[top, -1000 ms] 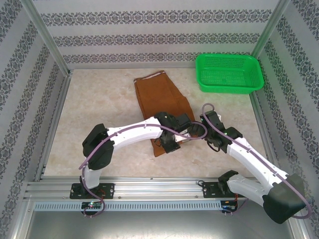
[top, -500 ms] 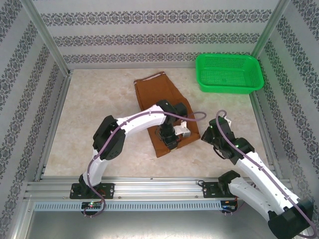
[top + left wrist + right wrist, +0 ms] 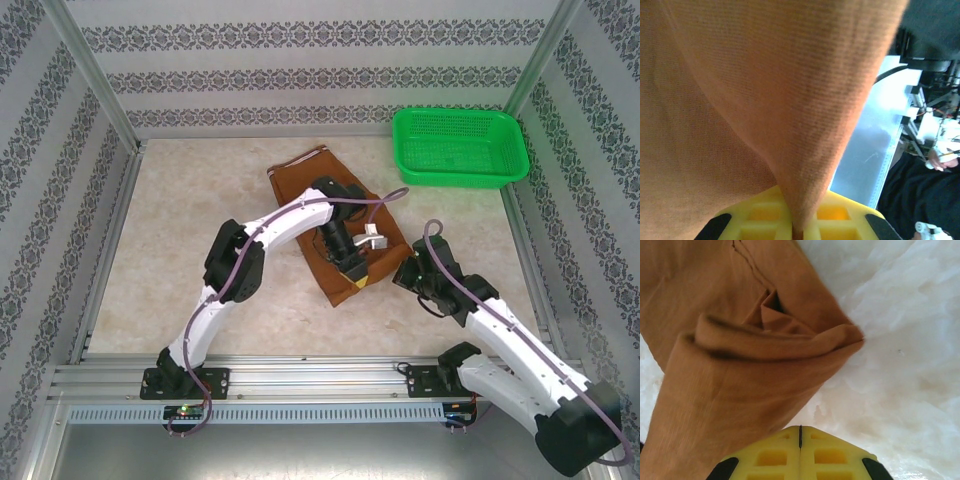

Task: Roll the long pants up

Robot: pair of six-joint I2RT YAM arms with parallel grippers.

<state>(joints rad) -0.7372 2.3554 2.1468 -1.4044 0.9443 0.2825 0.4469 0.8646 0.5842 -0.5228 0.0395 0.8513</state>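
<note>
Lying folded mid-bench [image 3: 180, 220] toward the far edge, the long pants [image 3: 295, 185] are partly hidden by the left arm [image 3: 270, 225], a fold being pinched by the left end effector [image 3: 797, 222], while the right end effector [image 3: 800, 432] is pressed together, empty, just beside them.

I can read no writing, label, brand, number or sign anywhere here.
</note>
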